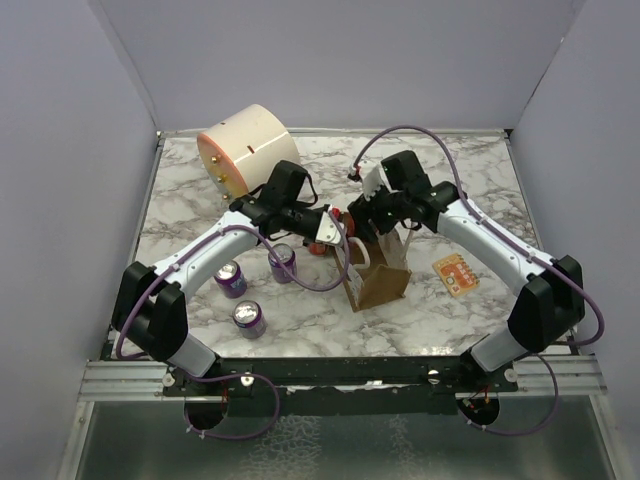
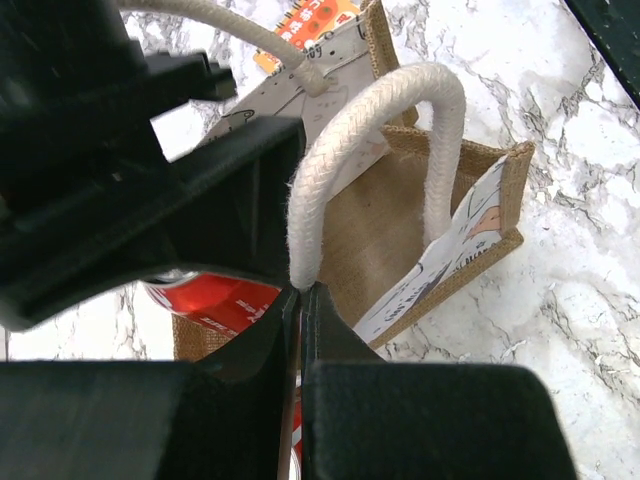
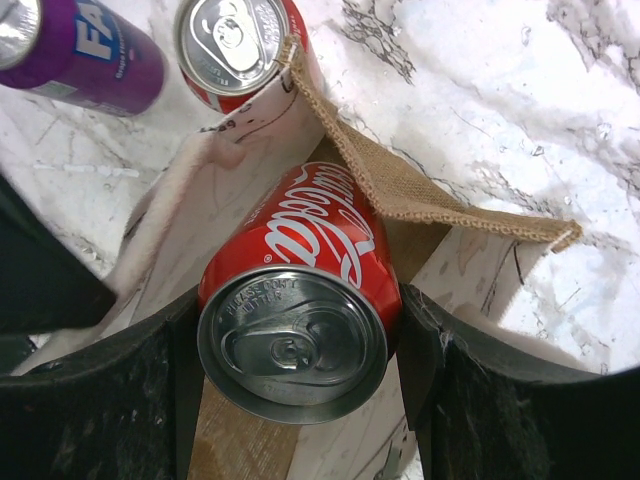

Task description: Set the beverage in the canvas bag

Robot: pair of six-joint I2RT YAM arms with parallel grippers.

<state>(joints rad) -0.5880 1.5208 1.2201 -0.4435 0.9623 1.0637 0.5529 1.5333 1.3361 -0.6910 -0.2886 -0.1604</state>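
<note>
The tan canvas bag (image 1: 378, 278) stands mid-table with whitish rope handles. My left gripper (image 1: 330, 230) is shut on one rope handle (image 2: 320, 160), pinched at the fingertips (image 2: 300, 295), and holds the bag (image 2: 400, 220) open. My right gripper (image 1: 372, 212) is shut on a red cola can (image 3: 300, 290) over the bag's mouth (image 3: 400, 190). The can's lid faces the wrist camera and its far end dips between the bag's walls. A second red can (image 3: 235, 45) stands just outside the bag's left wall.
Three purple cans (image 1: 231, 279) (image 1: 282, 262) (image 1: 248, 318) stand left of the bag; one shows in the right wrist view (image 3: 80, 45). A large cream cylinder (image 1: 243, 148) lies at the back left. An orange card (image 1: 456, 274) lies right of the bag.
</note>
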